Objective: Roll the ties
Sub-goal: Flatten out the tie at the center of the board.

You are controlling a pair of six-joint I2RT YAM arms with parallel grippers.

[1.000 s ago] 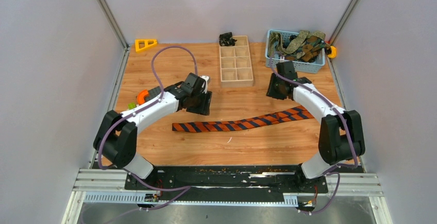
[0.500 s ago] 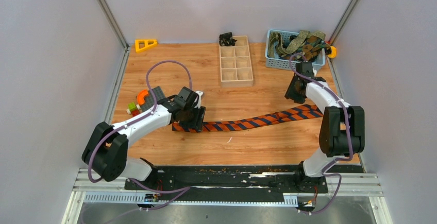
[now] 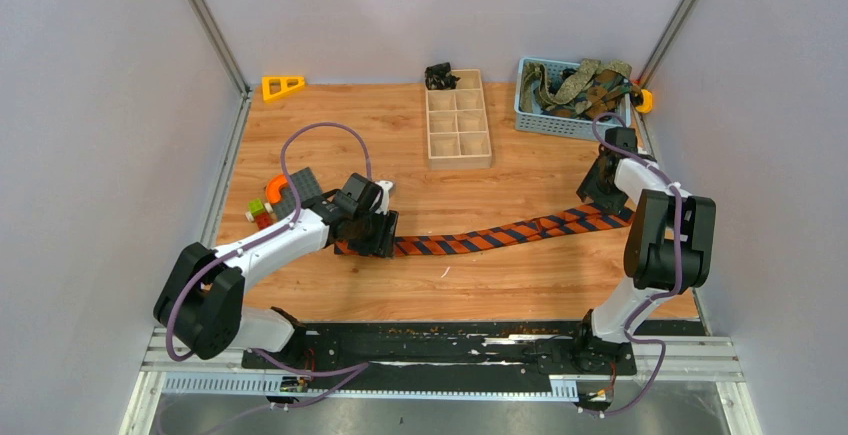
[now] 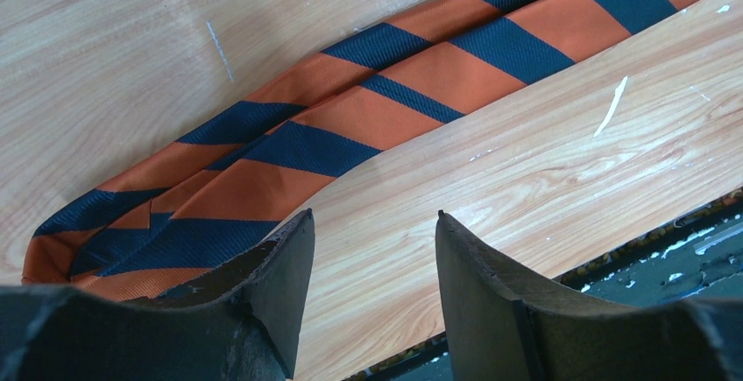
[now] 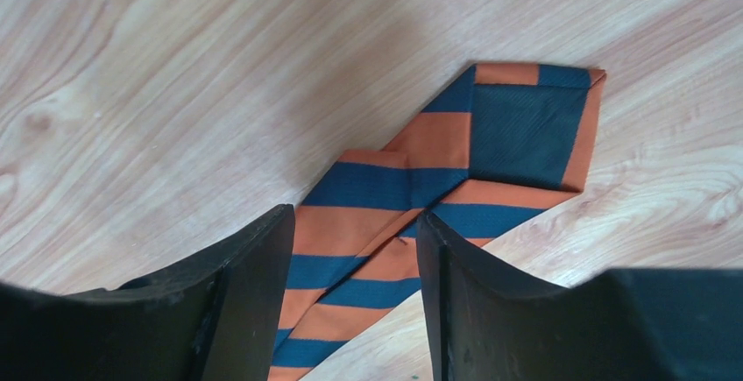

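Left gripper (image 4: 372,219), jaws parted and empty, has dropped onto the near end of the striped tie (image 3: 480,238), which lies flat across the middle of the overhead frame. Right gripper (image 5: 355,215) has swung away from the basket (image 3: 565,127) to the tie's far-right end, jaws parted, holding nothing. With both ends covered, rolling looks ready to start.

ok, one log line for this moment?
orange-navy striped tie: flat, unrolled | left end effector: open, at narrow end | right end effector: open, over wide end

right claw (image 5: 355,216) spread – striped tie (image 5: 412,188) end lies beneath.
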